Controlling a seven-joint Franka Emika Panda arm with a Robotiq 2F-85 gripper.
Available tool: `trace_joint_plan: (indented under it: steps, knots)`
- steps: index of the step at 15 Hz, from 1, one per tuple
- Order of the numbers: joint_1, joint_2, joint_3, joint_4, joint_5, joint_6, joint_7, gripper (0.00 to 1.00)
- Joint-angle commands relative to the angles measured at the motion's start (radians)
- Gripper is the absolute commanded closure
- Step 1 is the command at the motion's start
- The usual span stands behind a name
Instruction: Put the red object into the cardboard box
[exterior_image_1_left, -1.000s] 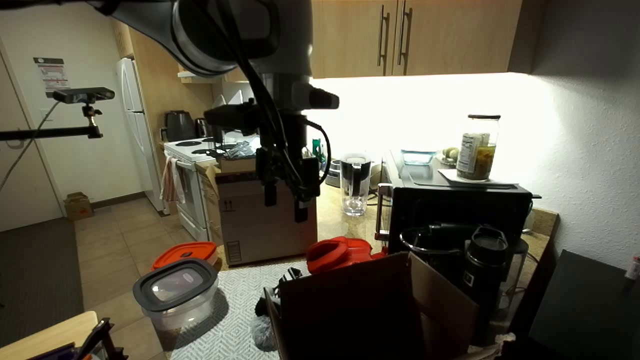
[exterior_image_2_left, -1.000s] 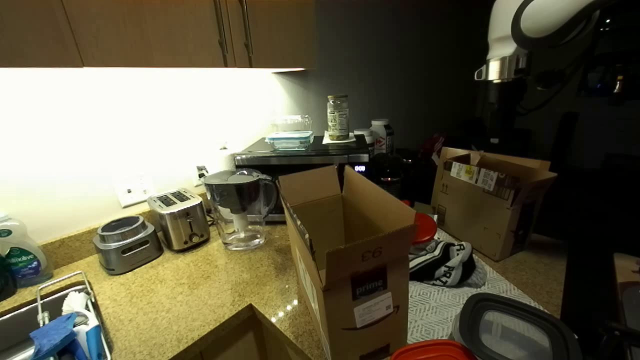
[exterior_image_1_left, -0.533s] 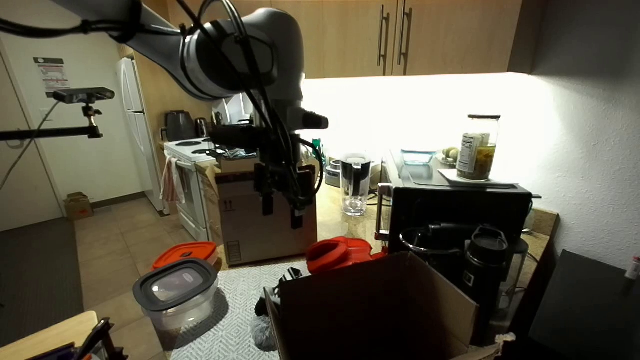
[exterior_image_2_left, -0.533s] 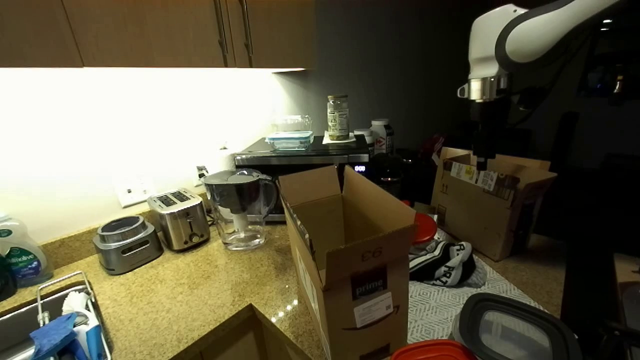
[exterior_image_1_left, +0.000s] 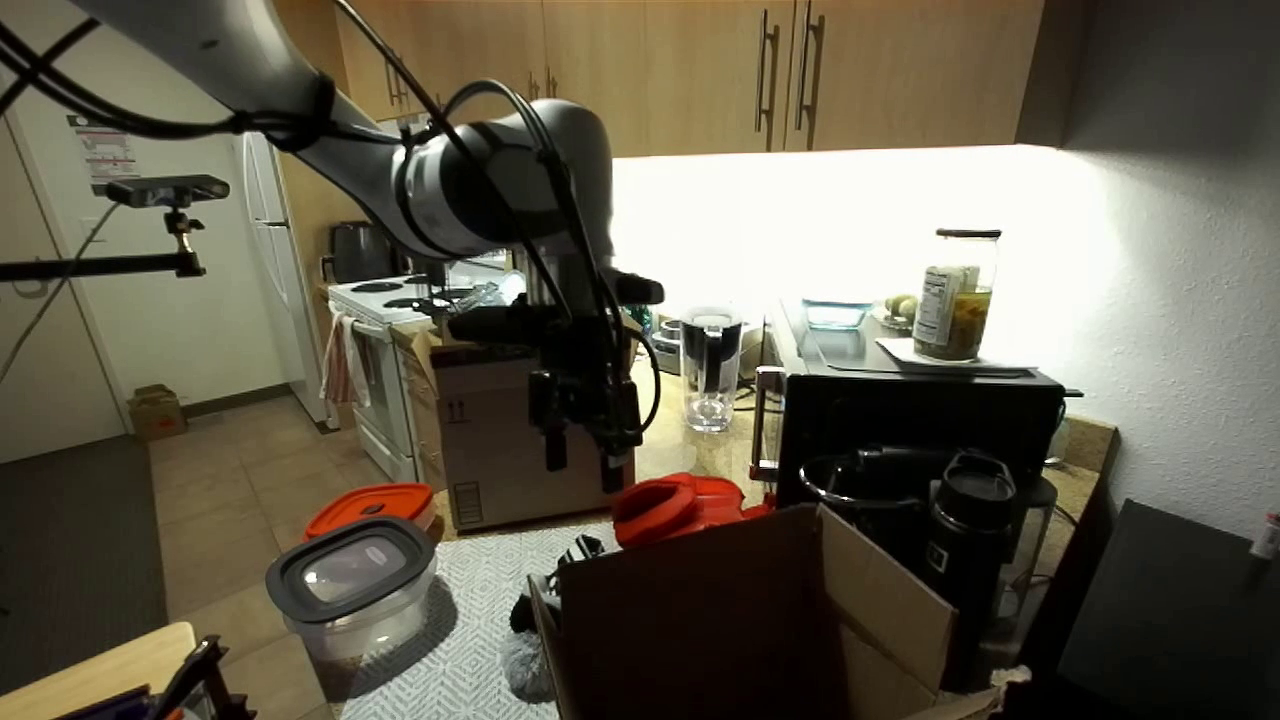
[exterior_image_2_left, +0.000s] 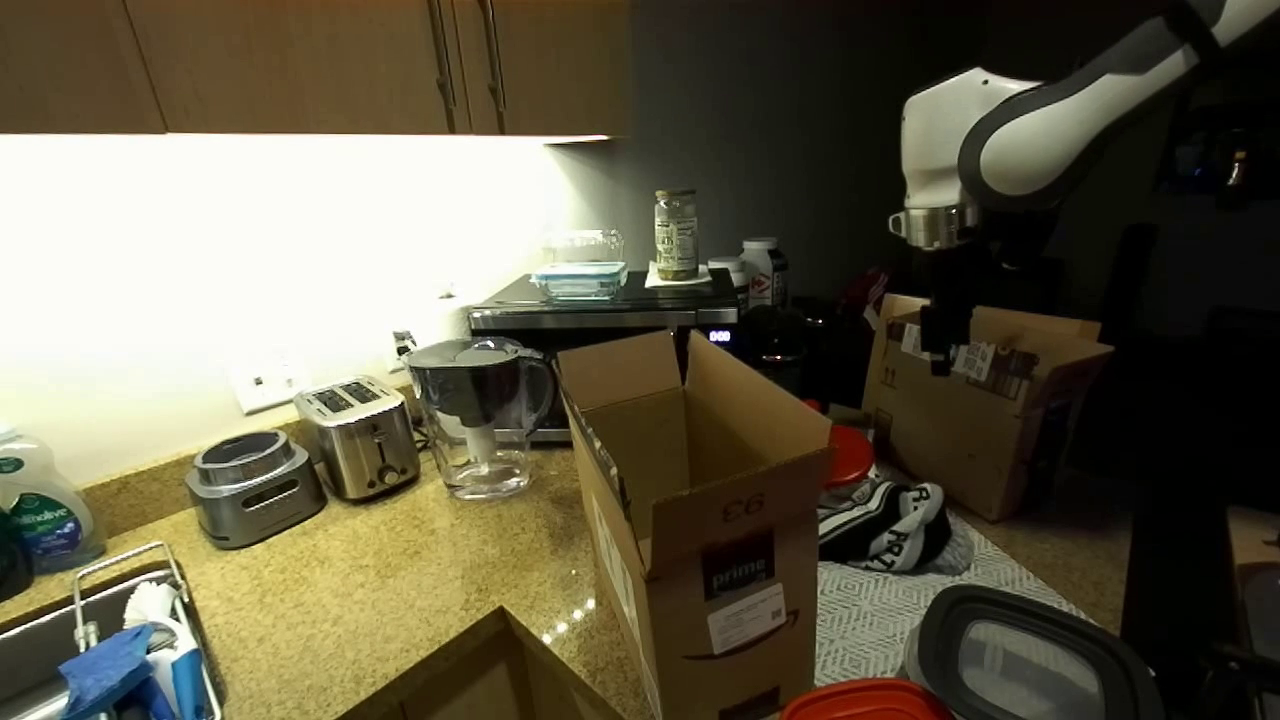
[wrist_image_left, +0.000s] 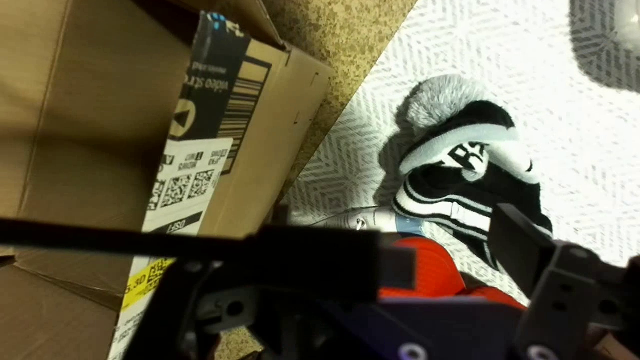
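The red object (wrist_image_left: 425, 262) lies beneath me, showing in the wrist view through the gap between my fingers (wrist_image_left: 520, 245) — and in an exterior view it sits lower than my gripper (exterior_image_1_left: 584, 462) and shifted toward the cardboard box (exterior_image_1_left: 890, 590). So I judge the next move to be mainly a drop, with a small sideways correction. My fingers stand well apart and I hold nothing. I cannot settle its long axis: my own parts cover it from above and a flap (exterior_image_1_left: 690, 590) cuts across it from the side, though what shows there seems to stretch along that flap.

It is a rounded, low, plain red hump, smooth or faintly ribbed; whether it gives under pressure I cannot tell. Close to it lies a knit hat (wrist_image_left: 465, 165), banded black and white, with a fluffy grey pompom (wrist_image_left: 442, 97) — soft stuff that could, I think, catch a fingertip. The mat (wrist_image_left: 525, 75) under the hat is pale and woven-looking, in a diamond pattern. The box is stiff brown corrugated board, one folded edge carrying printed labels (wrist_image_left: 190, 175) with square codes.
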Motion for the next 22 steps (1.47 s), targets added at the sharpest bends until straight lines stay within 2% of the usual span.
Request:
trace_joint_plan:
  steps: [1,9,16,22]
  knots:
    - [0.007,0.058,0.002,0.021,-0.070,0.039,0.065,0.00]
    - [0.030,0.152,-0.004,0.049,-0.180,0.103,0.159,0.00]
    - [0.068,0.243,-0.002,0.074,-0.168,0.170,0.183,0.00]
    - [0.100,0.301,-0.008,0.141,-0.157,0.201,0.215,0.00]
